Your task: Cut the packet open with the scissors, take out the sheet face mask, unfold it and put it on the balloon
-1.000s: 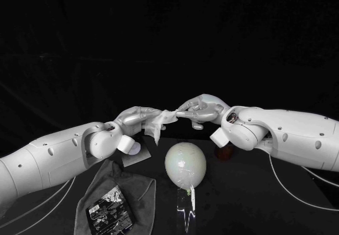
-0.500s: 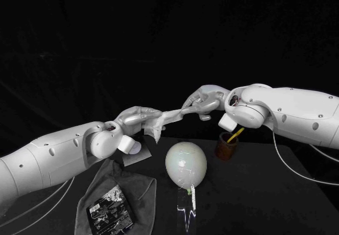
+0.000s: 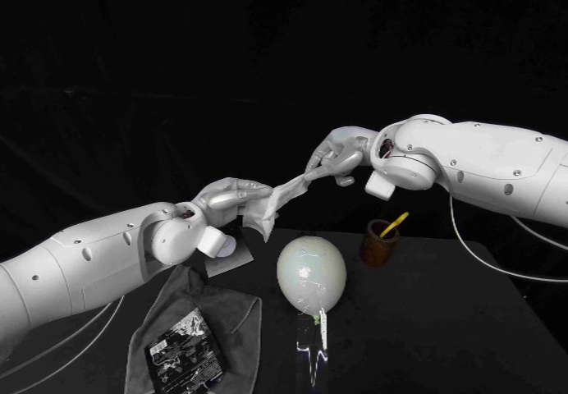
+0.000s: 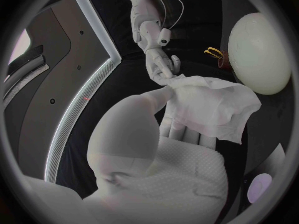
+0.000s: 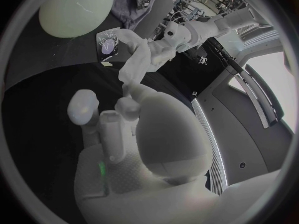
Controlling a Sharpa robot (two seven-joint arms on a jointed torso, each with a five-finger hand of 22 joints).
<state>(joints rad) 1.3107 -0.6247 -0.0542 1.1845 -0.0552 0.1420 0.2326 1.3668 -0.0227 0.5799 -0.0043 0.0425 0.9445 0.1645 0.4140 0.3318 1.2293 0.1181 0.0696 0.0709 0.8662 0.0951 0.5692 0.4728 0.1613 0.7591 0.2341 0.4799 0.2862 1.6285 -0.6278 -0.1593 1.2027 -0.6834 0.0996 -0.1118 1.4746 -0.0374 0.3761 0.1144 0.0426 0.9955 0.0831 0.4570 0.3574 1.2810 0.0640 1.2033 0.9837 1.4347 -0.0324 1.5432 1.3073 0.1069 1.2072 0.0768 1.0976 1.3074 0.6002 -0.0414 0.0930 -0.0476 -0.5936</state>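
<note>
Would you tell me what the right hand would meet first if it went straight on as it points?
Most likely the left hand: the right hand points toward it along the sheet face mask both hold, though depth is unclear.

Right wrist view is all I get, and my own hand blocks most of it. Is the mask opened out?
Observer: No. In the left wrist view the mask is a crumpled, layered sheet draped over the fingers of the left hand; the right hand pinches one corner.
Operator: Where are the scissors?
Observer: In the head view the scissors stand in a brown cup on the table, behind and to the right of the balloon.
</note>
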